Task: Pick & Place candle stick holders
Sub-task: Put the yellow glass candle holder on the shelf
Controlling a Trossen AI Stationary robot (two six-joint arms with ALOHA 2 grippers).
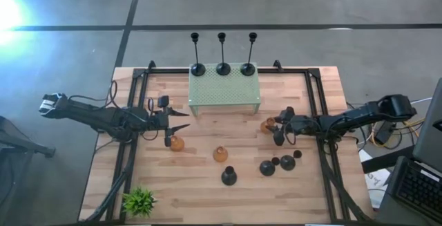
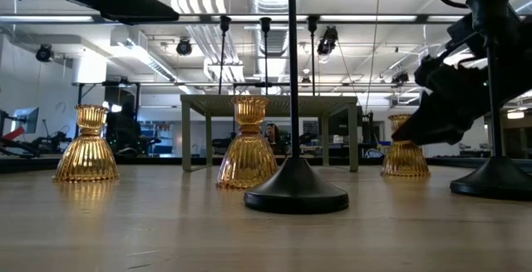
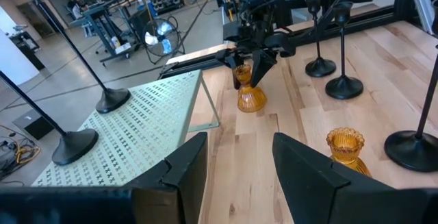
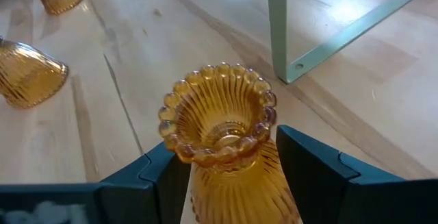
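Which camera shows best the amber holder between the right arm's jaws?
The right wrist view: the amber holder fills the picture, its beaded rim clear, a dark finger on each side. The high view shows only an orange dot by the right gripper. The low view partly hides it; the left wrist view shows it far off.

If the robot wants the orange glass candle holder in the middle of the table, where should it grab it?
Probably around the narrow waist of the middle amber holder, just under its flared cup. It stands upright and apart from the other things, so a gripper can come down from above with one finger on each side. The wide ribbed skirt below looks too broad and sloped to pinch. The left gripper is open and close by.
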